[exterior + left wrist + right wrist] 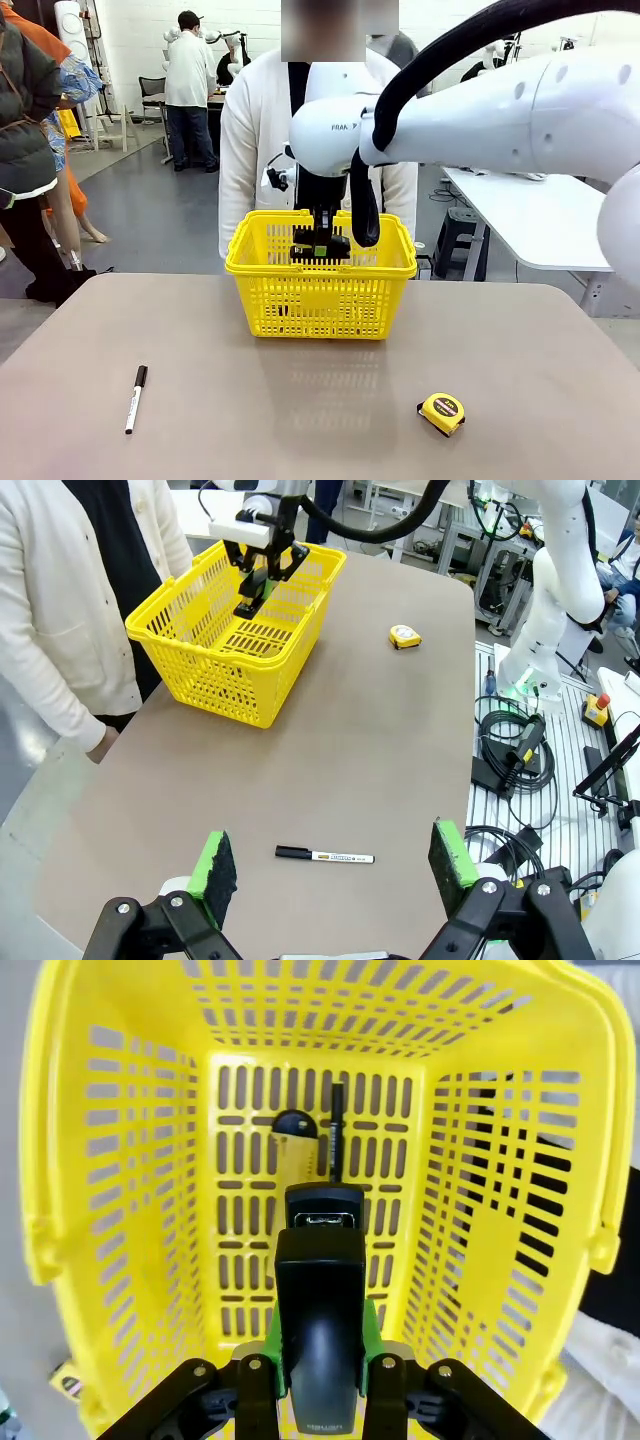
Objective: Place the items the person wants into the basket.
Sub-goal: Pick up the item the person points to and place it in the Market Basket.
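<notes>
The yellow basket (pixel 320 290) stands at the table's far side, in front of the person (pixel 250 130) in a white cardigan. My right gripper (pixel 320 240) hangs over the basket's opening, shut on the long black stapler (pixel 320 1290), which is held about level. On the basket floor lie the yellow-and-black utility knife (pixel 290 1140) and the thin black pen (pixel 336 1130). The left wrist view shows my left gripper (pixel 332 860) open above the near table, its green pads (pixel 212 865) wide apart, with the right gripper (pixel 258 575) and basket (pixel 235 650) farther off.
A white marker with a black cap (pixel 135 398) lies at the table's near left, out ahead of my left gripper (pixel 323 856). A yellow tape measure (pixel 441 412) sits near the front right. The brown table (pixel 320 420) is bare between them.
</notes>
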You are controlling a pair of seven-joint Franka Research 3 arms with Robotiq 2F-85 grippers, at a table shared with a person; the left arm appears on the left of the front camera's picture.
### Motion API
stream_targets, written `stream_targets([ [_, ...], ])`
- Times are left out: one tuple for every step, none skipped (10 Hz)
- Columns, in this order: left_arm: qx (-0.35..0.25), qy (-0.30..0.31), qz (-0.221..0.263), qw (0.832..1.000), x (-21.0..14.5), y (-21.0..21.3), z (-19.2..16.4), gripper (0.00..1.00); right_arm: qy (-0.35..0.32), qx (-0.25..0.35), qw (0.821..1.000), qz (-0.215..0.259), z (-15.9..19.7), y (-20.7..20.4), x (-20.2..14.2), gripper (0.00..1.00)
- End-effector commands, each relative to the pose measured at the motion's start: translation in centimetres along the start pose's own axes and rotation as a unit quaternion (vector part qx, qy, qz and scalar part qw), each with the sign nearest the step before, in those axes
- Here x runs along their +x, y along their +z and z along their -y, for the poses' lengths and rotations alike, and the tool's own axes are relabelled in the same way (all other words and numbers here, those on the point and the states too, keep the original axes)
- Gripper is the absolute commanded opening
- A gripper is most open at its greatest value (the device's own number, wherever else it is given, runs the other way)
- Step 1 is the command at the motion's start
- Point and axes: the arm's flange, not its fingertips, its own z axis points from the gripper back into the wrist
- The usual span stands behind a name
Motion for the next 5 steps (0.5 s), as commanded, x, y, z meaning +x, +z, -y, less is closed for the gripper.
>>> stream_targets([
  [0.000,-0.011,0.009,1.000,-0.1,0.1,-0.1,1.00,0.011,-0.006,1.000,0.001,2.7,-0.4,0.3,0.31],
  [0.000,-0.011,0.009,1.000,-0.1,0.1,-0.1,1.00,0.009,0.007,1.000,0.004,3.3,-1.5,0.2,0.31],
  [0.000,-0.011,0.009,1.000,-0.1,0.1,-0.1,1.00,0.003,0.022,1.000,0.009,3.7,-2.6,-0.1,0.31],
  [0.000,-0.011,0.009,1.000,-0.1,0.1,-0.1,1.00,0.001,0.030,1.000,0.009,3.8,-3.6,-0.2,0.31],
  [0.000,-0.011,0.009,1.000,-0.1,0.1,-0.1,1.00,0.001,0.038,0.999,0.006,3.8,-4.7,-0.3,0.31],
])
